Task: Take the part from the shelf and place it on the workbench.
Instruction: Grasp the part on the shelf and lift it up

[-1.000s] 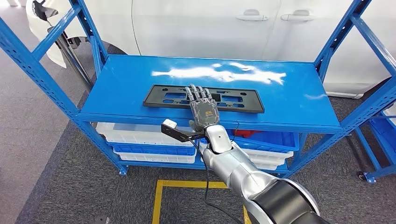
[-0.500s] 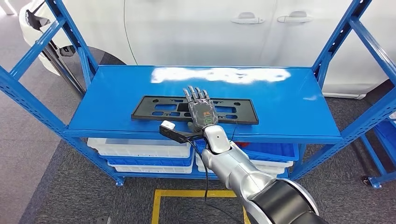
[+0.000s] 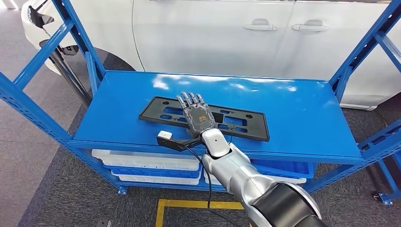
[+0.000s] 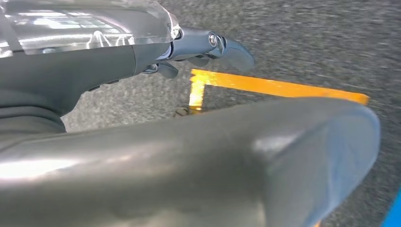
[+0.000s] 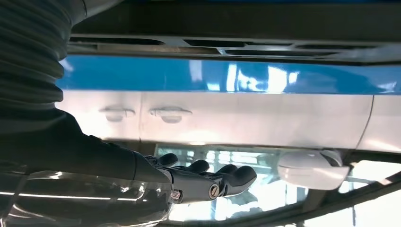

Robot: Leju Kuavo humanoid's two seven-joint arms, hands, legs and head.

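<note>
A long black plastic part (image 3: 246,125) with several cut-outs lies flat on the top board of a blue shelf (image 3: 293,109). My right hand (image 3: 196,113) reaches over the middle of the part, palm down, fingers stretched and holding nothing. In the right wrist view the right hand (image 5: 198,177) hovers with a gap between it and the part (image 5: 236,45). My left hand (image 4: 156,56) hangs over the floor with its fingers loosely extended and nothing in them.
A white car (image 3: 213,38) stands close behind the shelf. White and blue bins (image 3: 146,161) sit on the lower level. Blue uprights (image 3: 28,99) frame both sides. Yellow tape (image 3: 189,204) marks the grey floor in front of the shelf.
The whole picture has shifted, so the camera moved. The right hand stays stretched over the part, now slightly farther over it. The part has turned slightly on the shelf.
</note>
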